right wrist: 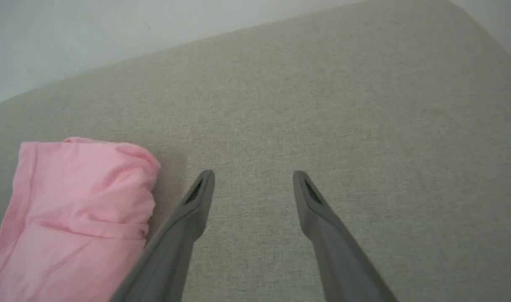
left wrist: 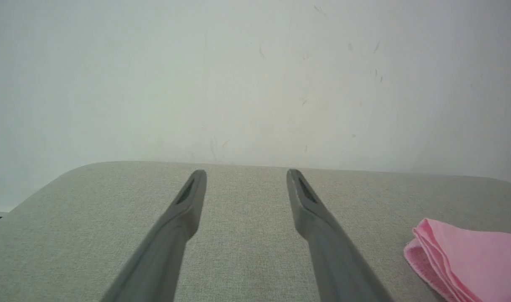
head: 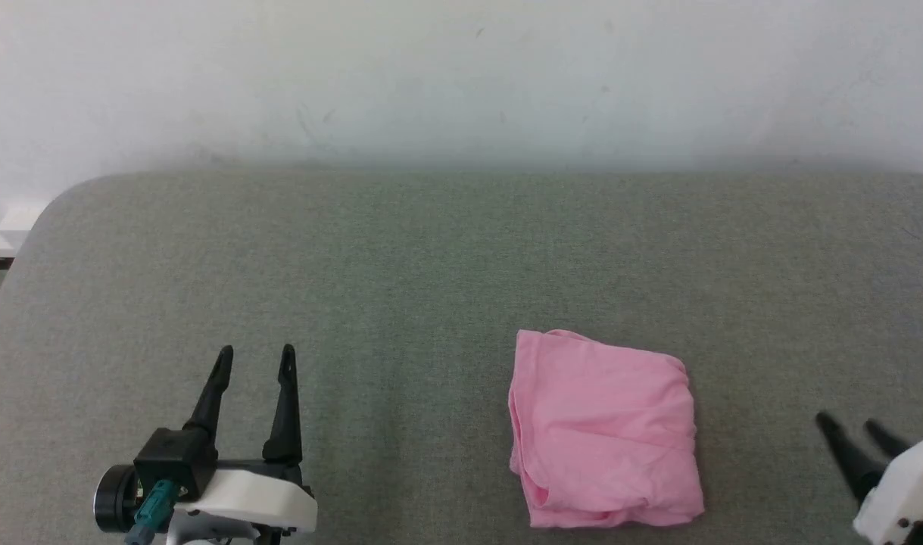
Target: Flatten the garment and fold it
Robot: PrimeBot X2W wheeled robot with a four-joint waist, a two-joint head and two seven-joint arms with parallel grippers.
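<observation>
The garment (head: 603, 431) is a light pink cloth folded into a compact, roughly square bundle, lying on the grey padded surface (head: 431, 265) right of centre. Its layered left edge shows in the left wrist view (left wrist: 460, 256), and its right side in the right wrist view (right wrist: 75, 218). My left gripper (head: 255, 359) stands open at the lower left, well to the left of the garment, with nothing between its fingers. At the lower right, my right gripper (head: 847, 422) is open and empty, a short way right of the garment.
A pale wall (head: 461, 76) rises behind the grey surface. The surface's rounded left corner (head: 67, 197) drops off beside a white ledge (head: 7, 227). Bare grey cloth stretches between the grippers and the wall.
</observation>
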